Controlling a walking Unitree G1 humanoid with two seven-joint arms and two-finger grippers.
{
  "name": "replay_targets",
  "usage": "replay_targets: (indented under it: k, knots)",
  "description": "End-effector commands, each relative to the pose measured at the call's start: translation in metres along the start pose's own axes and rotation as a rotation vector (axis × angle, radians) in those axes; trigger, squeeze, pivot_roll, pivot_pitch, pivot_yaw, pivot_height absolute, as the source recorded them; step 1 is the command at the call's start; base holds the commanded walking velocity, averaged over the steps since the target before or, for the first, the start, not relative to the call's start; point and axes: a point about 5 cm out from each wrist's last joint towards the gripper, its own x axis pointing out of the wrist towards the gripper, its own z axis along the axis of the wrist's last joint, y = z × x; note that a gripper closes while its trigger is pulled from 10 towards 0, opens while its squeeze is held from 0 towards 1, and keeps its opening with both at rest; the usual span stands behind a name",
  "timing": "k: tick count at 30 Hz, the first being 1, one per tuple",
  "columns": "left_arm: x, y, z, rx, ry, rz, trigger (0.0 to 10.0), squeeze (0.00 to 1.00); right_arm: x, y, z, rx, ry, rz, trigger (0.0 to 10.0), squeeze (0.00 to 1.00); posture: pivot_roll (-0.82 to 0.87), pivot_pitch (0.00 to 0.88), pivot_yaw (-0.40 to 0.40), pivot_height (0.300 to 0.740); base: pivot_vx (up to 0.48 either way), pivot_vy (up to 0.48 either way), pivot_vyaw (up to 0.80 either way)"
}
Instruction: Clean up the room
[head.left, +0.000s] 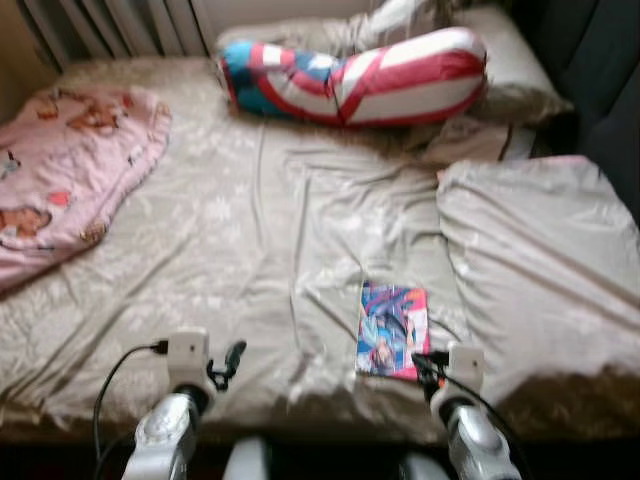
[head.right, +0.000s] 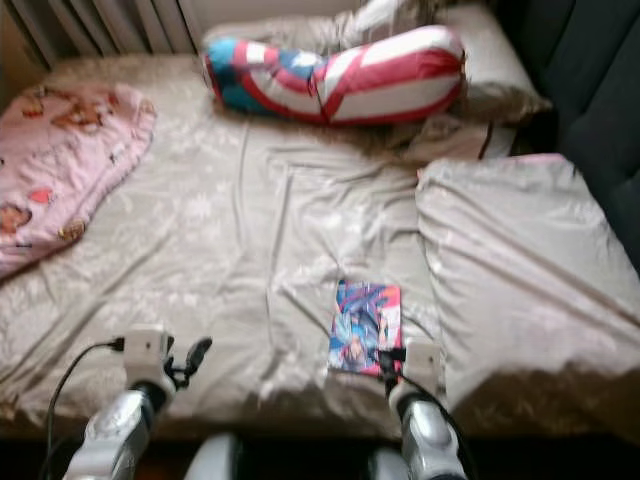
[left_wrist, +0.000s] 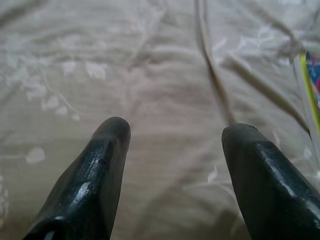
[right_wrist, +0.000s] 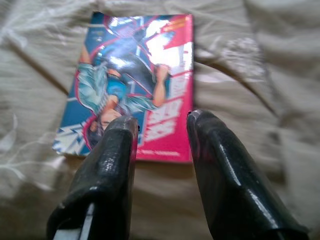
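Nearest to us, our two silver arms reach over the foot of a bed covered in a wrinkled beige sheet (head.left: 250, 230) with a faint pale floral print. Our right gripper (right_wrist: 161, 122) hovers just above the near edge of a thin, glossy paperback comic book (head.left: 392, 329) with a pink, blue and teal cover, which lies flat on the sheet towards the right of the bed. Its black fingers are slightly parted, a narrow gap between them, holding nothing. Our left gripper (left_wrist: 175, 137) hangs over bare sheet to the left, fingers spread wide and empty.

We judge the step in hand to be picking up the book. Because it lies flat on soft fabric, the next move probably calls for lowering onto its edge and pinching cover and pages together.

Further off lie a plump red, white and blue bolster pillow (head.left: 355, 75), a soft pink cartoon-print blanket (head.left: 65, 170) and a folded beige duvet (head.left: 540, 240).
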Motion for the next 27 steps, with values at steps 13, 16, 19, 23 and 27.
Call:
replay_targets:
  k: [13,16,19,23,27]
  knots:
    - [-0.019,-0.003,-0.081,0.115,0.432,0.030,10.0,0.00,-0.031,-0.020,-0.064,-0.013,0.303,-0.159,10.0,0.00,-0.02,0.000,-0.025,0.740,0.000,0.000,0.00]
    - [-0.021,0.000,-0.084,0.092,0.434,0.078,10.0,0.00,-0.034,-0.016,-0.070,0.027,0.312,-0.153,10.0,0.00,-0.03,0.000,-0.022,0.740,0.000,0.000,0.00]
    - [-0.022,0.002,-0.085,0.113,0.435,0.079,10.0,0.00,-0.036,-0.015,-0.073,-0.017,0.327,-0.150,10.0,0.00,-0.05,0.000,-0.020,0.740,0.000,0.000,0.00]
    - [-0.033,0.011,-0.096,0.066,0.476,0.142,10.0,0.00,-0.038,-0.016,-0.077,-0.026,0.351,-0.145,10.0,0.00,-0.04,0.000,-0.023,0.740,0.000,0.000,0.00]
    - [-0.040,0.012,-0.105,0.085,0.522,0.148,10.0,0.00,-0.039,-0.017,-0.079,-0.026,0.362,-0.138,10.0,0.00,-0.05,0.000,-0.019,0.740,0.000,0.000,0.00]
